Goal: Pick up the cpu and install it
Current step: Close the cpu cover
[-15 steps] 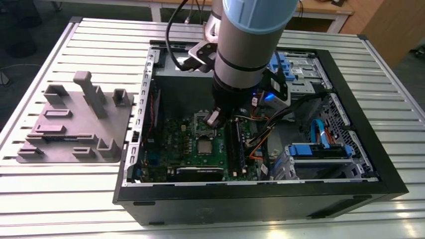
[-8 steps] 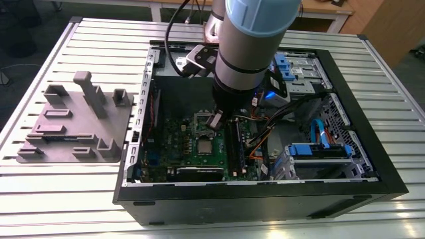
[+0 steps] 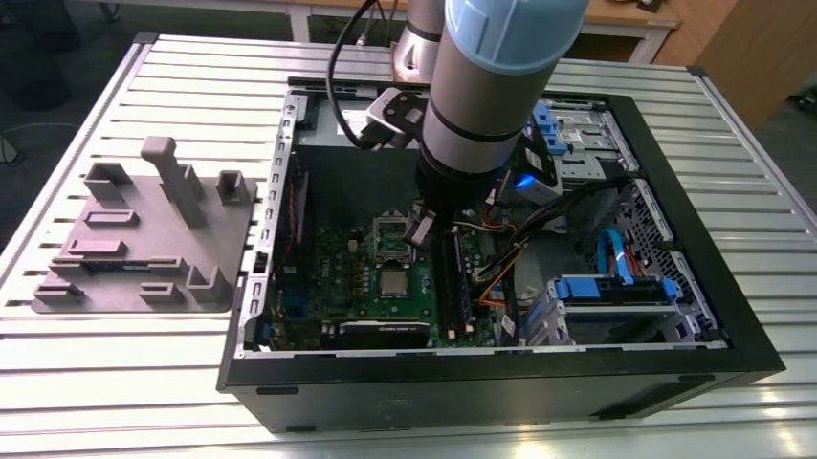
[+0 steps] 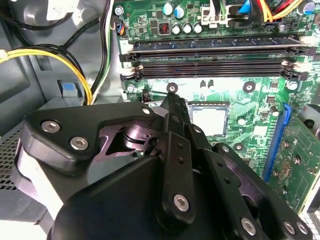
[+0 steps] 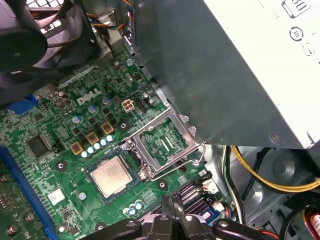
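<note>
Silvery cpu lies seated on the green motherboard, near the empty pincer, tips together.

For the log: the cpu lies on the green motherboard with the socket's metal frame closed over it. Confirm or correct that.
Not closed: in the first wrist view the metal frame is swung open beside the cpu, whose silvery top is uncovered. The cpu does lie on the green motherboard.
</note>
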Robot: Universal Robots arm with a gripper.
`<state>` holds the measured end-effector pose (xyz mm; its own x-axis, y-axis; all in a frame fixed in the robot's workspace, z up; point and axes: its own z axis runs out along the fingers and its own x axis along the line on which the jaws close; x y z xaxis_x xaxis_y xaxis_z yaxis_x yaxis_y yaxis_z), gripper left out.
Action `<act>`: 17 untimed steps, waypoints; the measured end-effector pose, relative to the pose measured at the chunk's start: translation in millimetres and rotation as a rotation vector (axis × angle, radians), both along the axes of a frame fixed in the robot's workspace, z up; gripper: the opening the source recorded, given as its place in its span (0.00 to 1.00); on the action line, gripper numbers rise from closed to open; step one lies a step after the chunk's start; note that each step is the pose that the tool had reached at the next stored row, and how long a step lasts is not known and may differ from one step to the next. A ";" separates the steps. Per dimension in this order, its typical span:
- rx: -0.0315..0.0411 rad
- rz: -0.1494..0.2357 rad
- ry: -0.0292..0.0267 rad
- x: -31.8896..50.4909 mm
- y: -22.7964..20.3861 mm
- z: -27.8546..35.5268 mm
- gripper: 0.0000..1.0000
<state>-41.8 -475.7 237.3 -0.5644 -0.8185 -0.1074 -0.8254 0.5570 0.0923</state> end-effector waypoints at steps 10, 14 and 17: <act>-0.0001 0.000 0.0001 0.1 1.0 -0.4 0.10; -0.0001 0.000 0.0001 0.1 1.0 -0.5 0.10; 0.0000 0.000 0.0000 0.1 2.5 -1.2 0.10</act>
